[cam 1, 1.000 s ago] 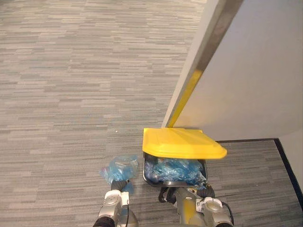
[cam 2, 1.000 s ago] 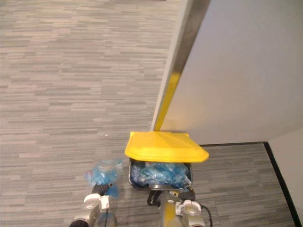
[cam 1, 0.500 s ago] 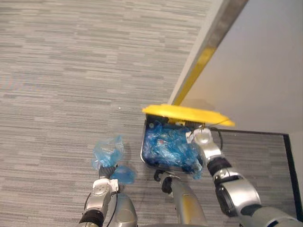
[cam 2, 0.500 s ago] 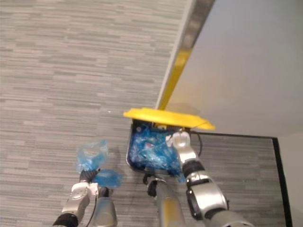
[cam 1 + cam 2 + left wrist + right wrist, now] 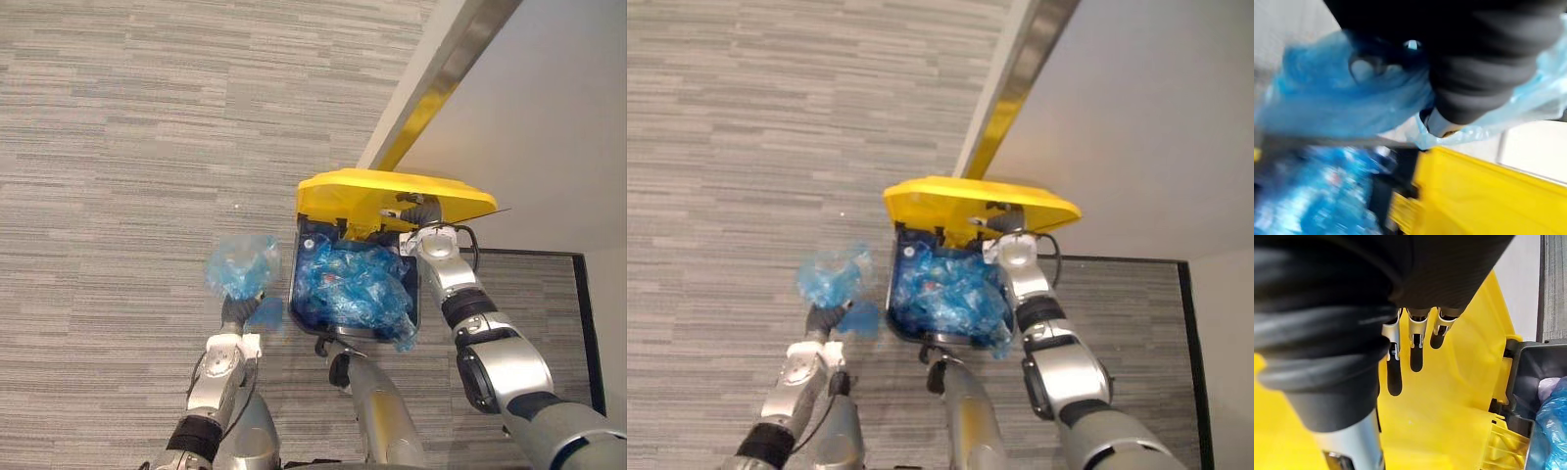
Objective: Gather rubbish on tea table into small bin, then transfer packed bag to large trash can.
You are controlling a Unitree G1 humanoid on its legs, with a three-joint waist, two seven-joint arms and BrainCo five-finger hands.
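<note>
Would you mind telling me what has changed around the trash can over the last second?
The right hand rose and pushed the yellow lid open with straight fingers, uncovering the trash can. The left hand still grips the blue bag beside the can, which stayed put.

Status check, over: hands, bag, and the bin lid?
Left hand gripping blue bag, beside trash can. Right hand flat against yellow lid, propping it open. Can packed with blue plastic.

grey striped carpet (image 5: 118, 147); pale wall (image 5: 549, 98) at right, metallic corner strip (image 5: 446, 73), dark skirting (image 5: 529, 253) along base.
</note>
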